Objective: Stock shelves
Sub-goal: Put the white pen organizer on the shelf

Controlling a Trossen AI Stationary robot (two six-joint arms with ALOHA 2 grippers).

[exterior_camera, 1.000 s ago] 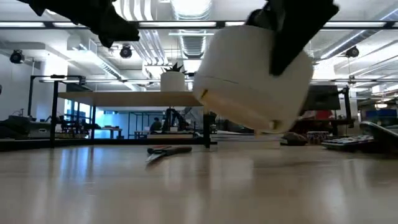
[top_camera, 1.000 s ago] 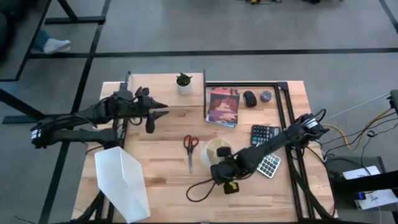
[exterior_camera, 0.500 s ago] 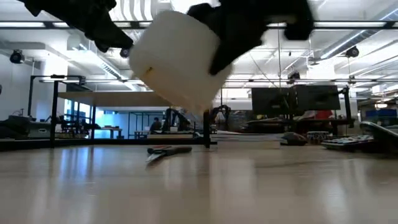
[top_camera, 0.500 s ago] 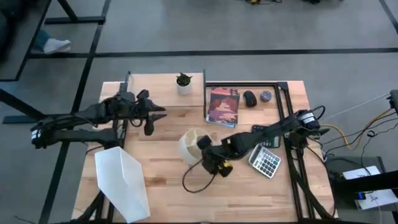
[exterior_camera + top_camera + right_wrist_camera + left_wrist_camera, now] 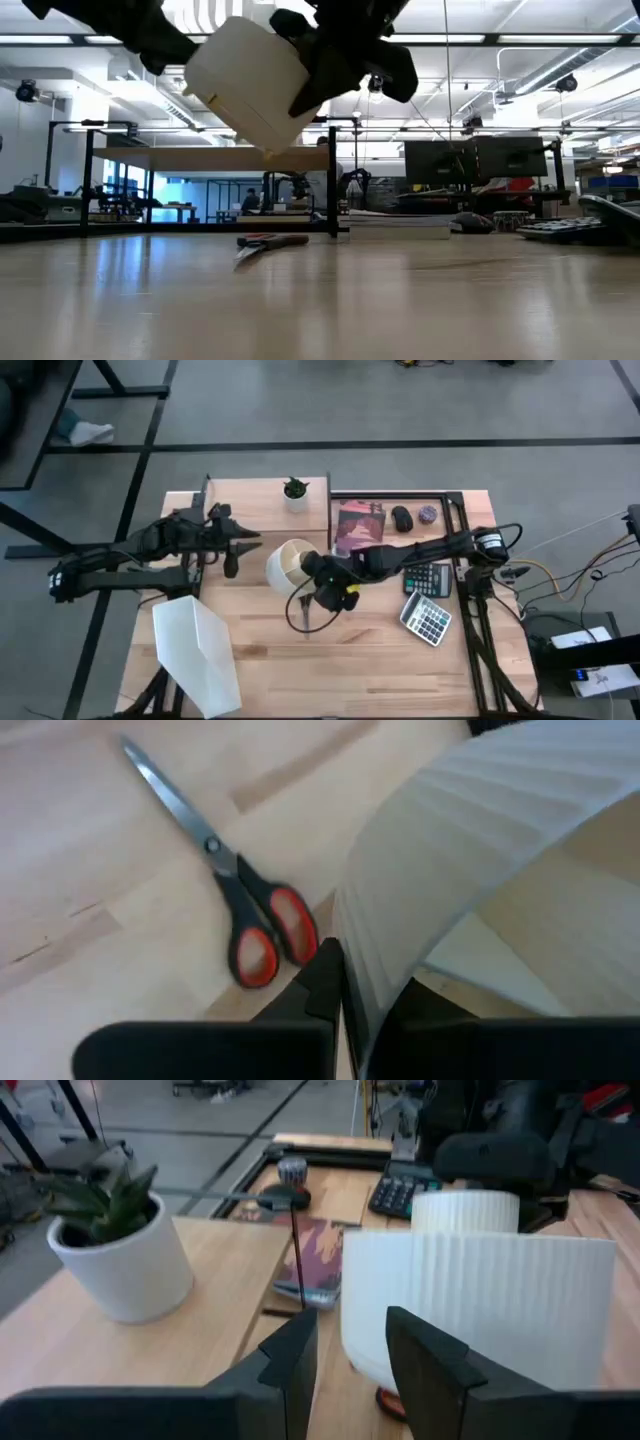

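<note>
Your right end effector (image 5: 318, 575), clamped on the white ribbed lamp (image 5: 285, 565), has swept it up off the counter (image 5: 260, 650) toward the shelves (image 5: 265, 510), which lie just beyond it. Your left end effector (image 5: 232, 552), fingers slightly apart, waits just beside the lamp. Placement looks close.

A cream-white ribbed cylindrical lamp shade (image 5: 287, 565) has fine vertical ridges across its outside and a paler tan inside. Steel-bladed scissors (image 5: 225, 885) have black handles lined with red loops. A small green spiky plant sits in a plain white round pot (image 5: 125, 1265). A flat book (image 5: 358, 528) has a cover mottled in dark red, pink and navy. A dark calculator (image 5: 431, 577) lies on the light-wood plank tabletop (image 5: 260, 645).
</note>
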